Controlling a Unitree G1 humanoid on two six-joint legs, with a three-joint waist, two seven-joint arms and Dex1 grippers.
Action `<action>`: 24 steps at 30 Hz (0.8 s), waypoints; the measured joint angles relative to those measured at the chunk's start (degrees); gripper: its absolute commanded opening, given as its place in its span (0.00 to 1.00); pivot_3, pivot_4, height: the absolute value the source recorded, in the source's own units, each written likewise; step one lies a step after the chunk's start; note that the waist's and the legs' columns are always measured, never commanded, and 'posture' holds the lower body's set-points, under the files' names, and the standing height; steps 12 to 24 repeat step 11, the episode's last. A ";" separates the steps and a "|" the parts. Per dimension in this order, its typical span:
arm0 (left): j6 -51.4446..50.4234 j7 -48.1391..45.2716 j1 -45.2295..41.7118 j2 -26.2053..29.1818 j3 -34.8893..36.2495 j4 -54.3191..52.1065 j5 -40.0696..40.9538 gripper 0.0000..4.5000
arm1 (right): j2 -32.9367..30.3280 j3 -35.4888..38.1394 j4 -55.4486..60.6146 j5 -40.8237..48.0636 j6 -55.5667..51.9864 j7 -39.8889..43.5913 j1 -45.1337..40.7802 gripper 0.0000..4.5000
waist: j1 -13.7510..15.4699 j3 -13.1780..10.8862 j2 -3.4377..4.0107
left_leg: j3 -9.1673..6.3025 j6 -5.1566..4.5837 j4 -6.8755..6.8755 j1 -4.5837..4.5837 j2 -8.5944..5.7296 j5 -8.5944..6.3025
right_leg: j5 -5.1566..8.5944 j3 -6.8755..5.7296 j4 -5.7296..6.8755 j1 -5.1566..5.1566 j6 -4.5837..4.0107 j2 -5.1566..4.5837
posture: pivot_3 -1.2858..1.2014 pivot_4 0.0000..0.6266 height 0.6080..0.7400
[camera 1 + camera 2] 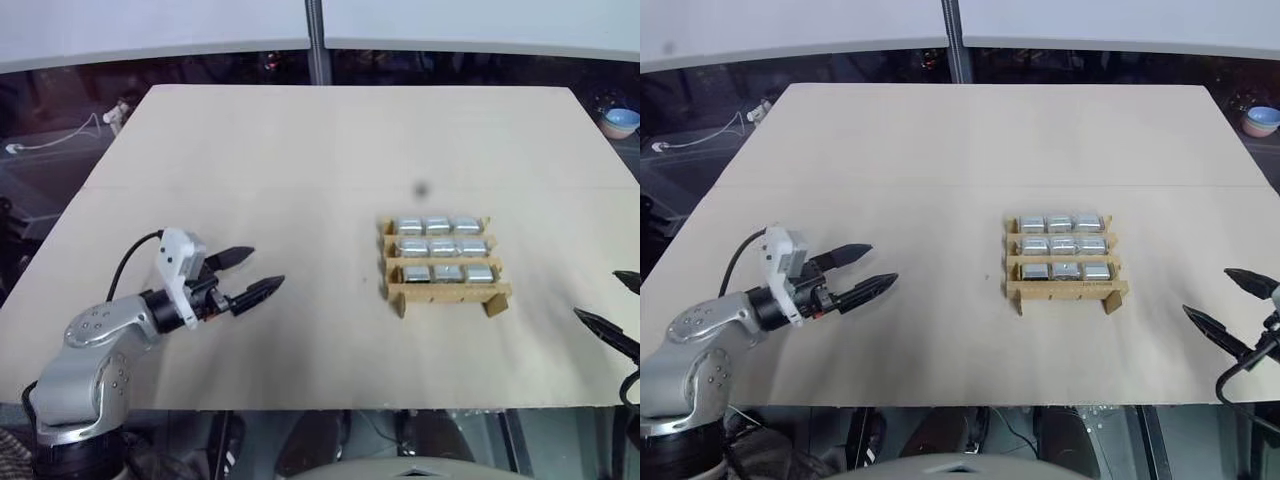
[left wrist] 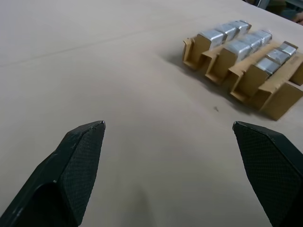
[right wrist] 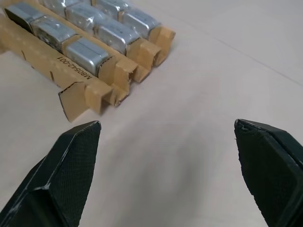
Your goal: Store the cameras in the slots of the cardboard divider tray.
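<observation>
1. Nine cameras [image 1: 437, 247] sit in the cardboard divider tray [image 1: 445, 293], three rows of three, every slot filled.
2. Printed text on the tray's near wall in the right wrist view reads roughly "M8054-2-007" (small and upside down there, so not fully sure) [image 3: 72, 66].
3. Cameras: silver-grey rectangular blocks, rounded edges, shiny wrinkled wrap-like surface, all alike.
4. Tray: brown corrugated cardboard, notched walls, two feet sticking out at the front corners; long walls run left-right with the blocks wedged between them.
5. Tray location: right of centre on the bench [image 1: 300, 150], in its nearer half, flat and upright.
6. Bench: pale beige matte top, plain, with a faint seam line across behind the tray.
7. Left end effector [image 1: 249, 274]: fingers spread wide, holding nothing, over the near left part of the bench, well apart from the tray and pointing toward it. Black tapered fingers with textured pads [image 2: 80, 161].
8. Right end effector [image 1: 1232, 305]: fingers wide apart, holding nothing, at the near right edge of the bench, near the tray's right front foot but not touching.
9. Off the bench: bowl [image 1: 621, 122] far right, white cable [image 1: 55, 140] far left, grey vertical pole [image 1: 315, 40] behind.
</observation>
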State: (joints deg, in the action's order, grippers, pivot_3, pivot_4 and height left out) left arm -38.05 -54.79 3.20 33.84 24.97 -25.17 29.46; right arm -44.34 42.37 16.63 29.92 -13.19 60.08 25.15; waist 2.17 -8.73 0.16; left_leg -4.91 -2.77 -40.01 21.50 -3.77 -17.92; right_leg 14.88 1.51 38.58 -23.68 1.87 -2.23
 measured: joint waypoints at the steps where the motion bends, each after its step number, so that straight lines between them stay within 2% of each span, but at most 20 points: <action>1: 0.04 0.40 0.12 0.21 0.26 -0.07 0.18 1.00 | -0.14 0.16 -0.31 0.00 0.02 0.23 0.00 1.00 | 0.03 0.00 0.00 | 0.00 0.00 0.00 0.00 0.00 0.00 | 0.00 -0.01 0.00 0.00 0.00 0.00 | 0.52 0.24 1.00; 11: 1.49 1.51 1.10 3.51 0.47 0.01 3.38 1.00 | -1.07 0.43 -1.70 0.11 0.14 2.20 -0.44 1.00 | -0.04 0.01 0.02 | 0.02 -0.02 0.06 0.00 0.00 -0.01 | 0.00 0.03 -0.04 -0.01 0.00 0.00 | 0.52 0.24 1.00; 24: 1.49 1.51 1.10 3.51 0.47 0.01 3.38 1.00 | -1.07 0.43 -1.70 0.11 0.14 2.20 -0.44 1.00 | -0.04 0.01 0.02 | 0.02 -0.02 0.06 0.00 0.00 -0.01 | 0.00 0.03 -0.04 -0.01 0.00 0.00 | 0.52 0.24 1.00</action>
